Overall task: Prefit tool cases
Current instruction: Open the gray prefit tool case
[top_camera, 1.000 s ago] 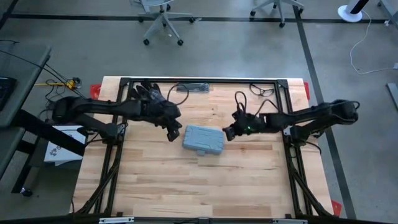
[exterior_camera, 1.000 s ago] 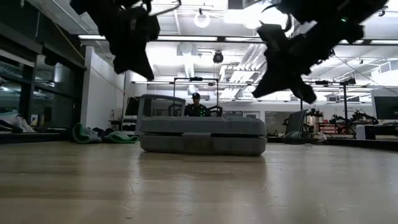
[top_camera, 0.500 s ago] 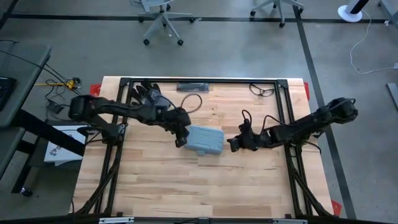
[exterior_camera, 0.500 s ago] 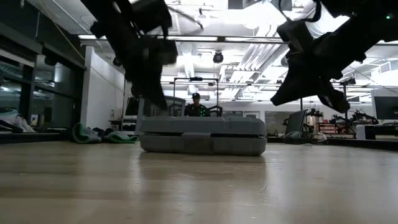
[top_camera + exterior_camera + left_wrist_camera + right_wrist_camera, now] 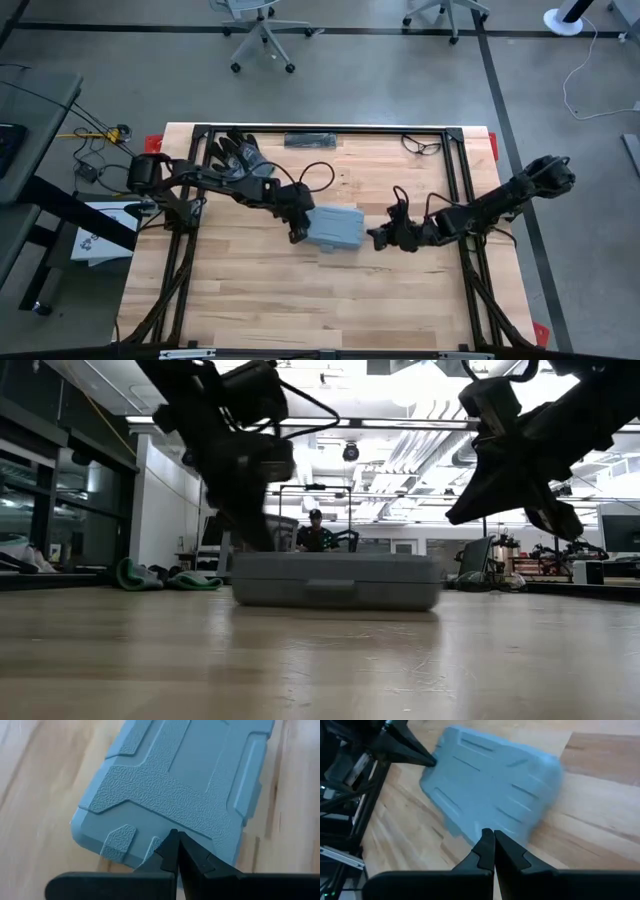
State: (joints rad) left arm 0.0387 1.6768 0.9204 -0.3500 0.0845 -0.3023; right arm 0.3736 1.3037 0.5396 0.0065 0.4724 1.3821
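Observation:
The blue-grey tool case [image 5: 336, 228] lies shut and flat on the wooden table near its middle, ribbed shell up; it also shows in the low view [image 5: 335, 581]. My left gripper [image 5: 298, 234] is shut, with its tips at the case's left end. My right gripper [image 5: 373, 240] is shut too. It hangs just off the case's right end, and in the low view its tips [image 5: 455, 518] stand above the case's top, clear of it. My left gripper meets the case with its shut fingertips [image 5: 173, 836] at the left end of the top shell [image 5: 150, 827], close to the end edge. The fingers slant down from the table's left. The case stays flat on the table.
Dark gloves [image 5: 236, 156] and a looped cable [image 5: 312, 172] lie behind the left arm. A flat black item [image 5: 312, 139] and glasses [image 5: 422, 146] sit at the far edge. Black frame bars [image 5: 325, 129] run along the table's sides. A person [image 5: 316, 532] is in the room beyond.
My left gripper has come down and toward the right onto the case's left end, and the case has slid a little toward the table's right edge. My right gripper has gone toward the near edge, beside the case's right end. Both stayed shut.

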